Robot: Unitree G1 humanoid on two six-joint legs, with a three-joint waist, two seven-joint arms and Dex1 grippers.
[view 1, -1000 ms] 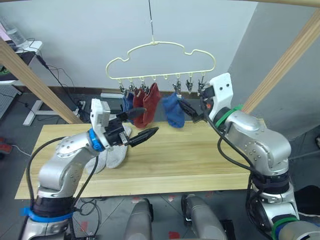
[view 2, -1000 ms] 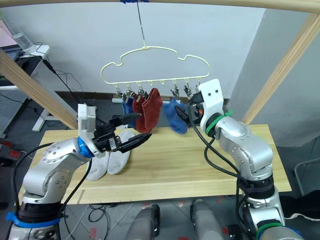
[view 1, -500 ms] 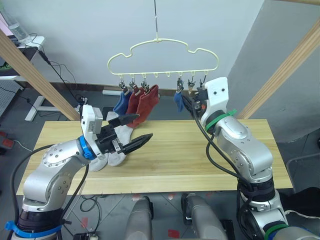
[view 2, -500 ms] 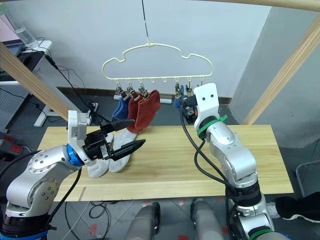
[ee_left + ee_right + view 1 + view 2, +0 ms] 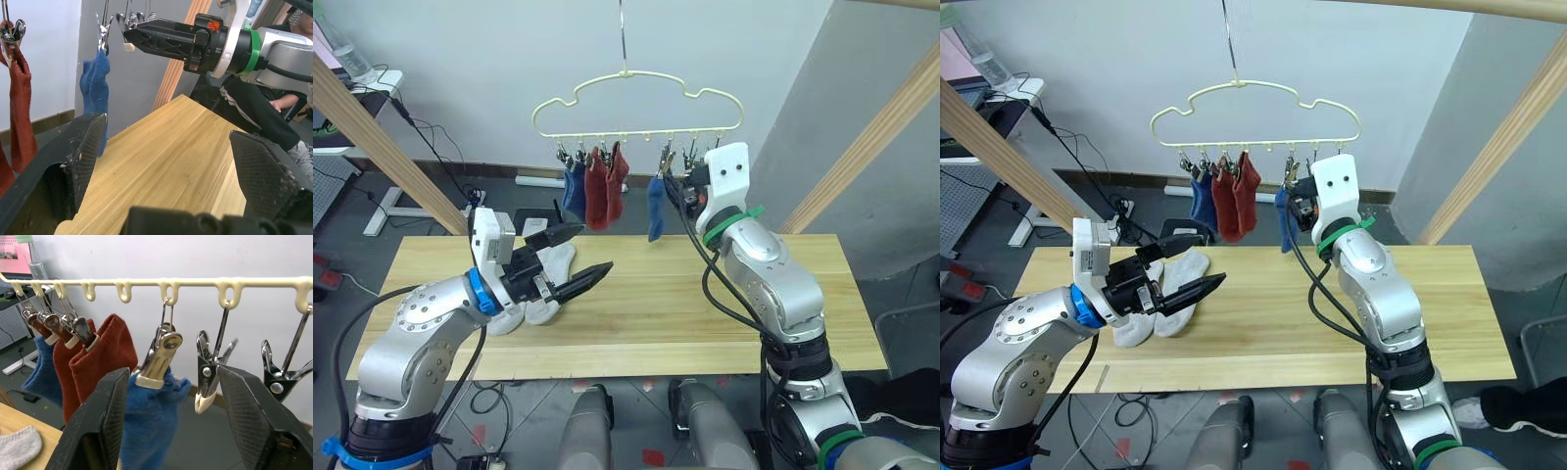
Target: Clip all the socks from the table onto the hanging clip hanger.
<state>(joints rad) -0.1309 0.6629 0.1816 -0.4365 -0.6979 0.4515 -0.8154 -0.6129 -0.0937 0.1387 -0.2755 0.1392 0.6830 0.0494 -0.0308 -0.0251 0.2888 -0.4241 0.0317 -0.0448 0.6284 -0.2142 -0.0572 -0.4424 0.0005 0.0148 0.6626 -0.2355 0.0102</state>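
Four socks are up on the clip hanger (image 5: 636, 106): a blue sock (image 5: 574, 189) and two red socks (image 5: 605, 184) bunched at its left end, plus a second blue sock (image 5: 655, 208) near the middle, all dangling long-axis straight down from their clips. Two grey socks (image 5: 541, 279) lie side by side on the table's (image 5: 705, 313) left part, pointing roughly away from the robot. Left gripper (image 5: 578, 257) hangs right over them, fingers spread wide and empty; right gripper (image 5: 171, 431) sits up at the hanger's bar, spread either side of the blue sock's clip (image 5: 159, 357), not touching it.

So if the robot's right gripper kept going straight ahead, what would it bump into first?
Probably the blue knit sock hanging from a metal clip on the pale-yellow wire hanger. The open right gripper points at it; how far off it hangs is unclear.
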